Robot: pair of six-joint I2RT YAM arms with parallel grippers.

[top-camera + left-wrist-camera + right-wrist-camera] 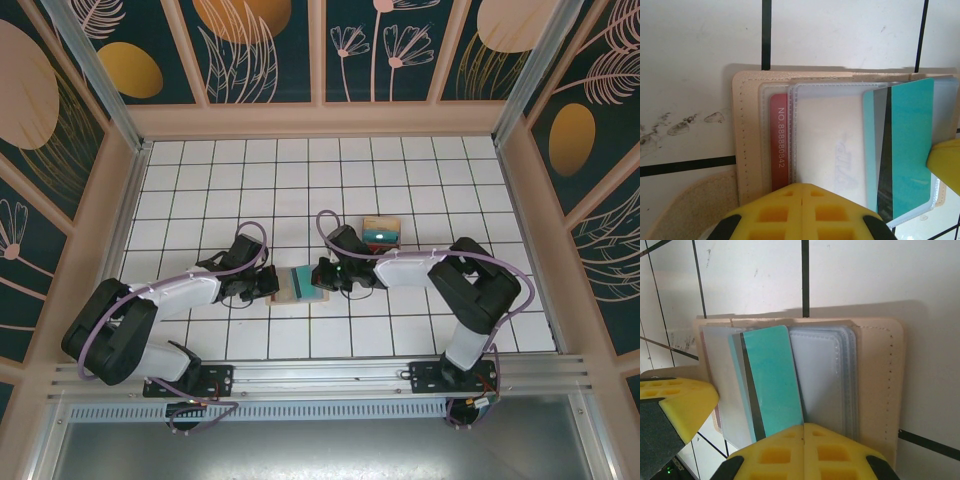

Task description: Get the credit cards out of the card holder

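Directly ahead of L gripper (262,283), pads nearly closed w/ a sliver of a gap, lies the card holder (747,130), open flat on tiles; pads sit over its near edge. Red card (778,145) in sleeve, running under the pads. Teal card (770,380) partly out, tilted, between grippers. R gripper (802,452): pads together, teal card's end runs under them; cannot tell if clamped. Card pile (381,234) just beside R arm, far side.

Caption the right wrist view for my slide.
Right pincer pinches a teal card over the open tan card holder.
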